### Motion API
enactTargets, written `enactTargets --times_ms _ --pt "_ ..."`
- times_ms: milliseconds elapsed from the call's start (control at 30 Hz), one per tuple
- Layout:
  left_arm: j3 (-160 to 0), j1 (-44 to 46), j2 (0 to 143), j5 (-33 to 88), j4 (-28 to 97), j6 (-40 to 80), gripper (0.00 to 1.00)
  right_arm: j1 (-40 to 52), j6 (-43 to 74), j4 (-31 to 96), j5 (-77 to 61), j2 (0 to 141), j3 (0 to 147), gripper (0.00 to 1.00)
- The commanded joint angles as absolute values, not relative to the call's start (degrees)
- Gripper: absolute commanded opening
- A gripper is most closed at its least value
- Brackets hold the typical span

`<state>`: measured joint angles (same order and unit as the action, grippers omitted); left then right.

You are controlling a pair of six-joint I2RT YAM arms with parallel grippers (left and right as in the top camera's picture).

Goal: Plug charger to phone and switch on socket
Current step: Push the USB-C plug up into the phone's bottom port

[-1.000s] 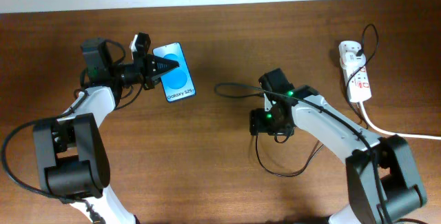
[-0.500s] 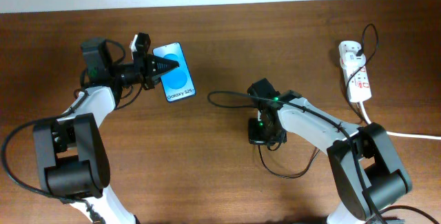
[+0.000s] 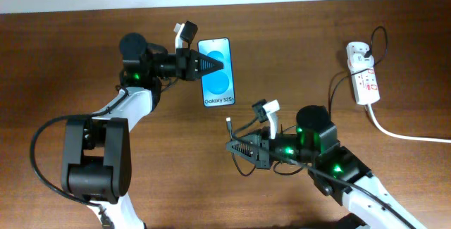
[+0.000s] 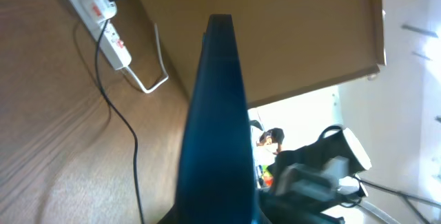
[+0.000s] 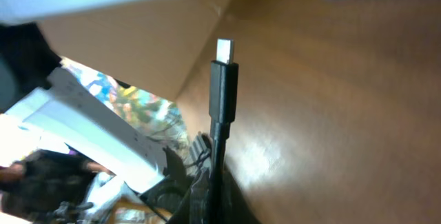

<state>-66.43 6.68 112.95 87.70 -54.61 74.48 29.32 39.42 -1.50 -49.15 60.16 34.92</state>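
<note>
Right fingers (image 3: 244, 147) around charger (image 5: 223, 86) below plug

Left arm: reaches from near left to far centre.
Left gripper (image 3: 214, 65): points right, clamped on the phone (image 3: 218, 82) edge.
Right arm: stretches left from near right.
Right gripper (image 3: 234, 146): points left, pinching the charger (image 5: 223, 89) plug.

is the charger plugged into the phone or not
Out. The charger tip is bare in the right end effector, apart from the phone.
</note>
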Motion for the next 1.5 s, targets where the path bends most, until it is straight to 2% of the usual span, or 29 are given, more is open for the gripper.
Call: enactTargets --times_ms 0,100,500,1467 --pt "-67.4 6.3 112.2 87.7 -57.2 83.9 0.0 29.6 44.0 -5.8 -51.0 66.4 34.1 0.04" --pt "-67.3 6.3 112.2 88.1 -57.2 85.0 0.0 29.6 40.5 -6.9 -45.2 71.5 34.1 0.04" --pt "-67.3 7.8 112.2 86.8 -57.2 82.6 0.0 29.7 41.0 -14.4 -46.3 71.5 34.2 0.04" --pt "-67.3 8.4 112.6 87.7 -57.2 82.6 0.0 29.6 39.7 -15.9 -42.8 71.5 34.3 0.04"
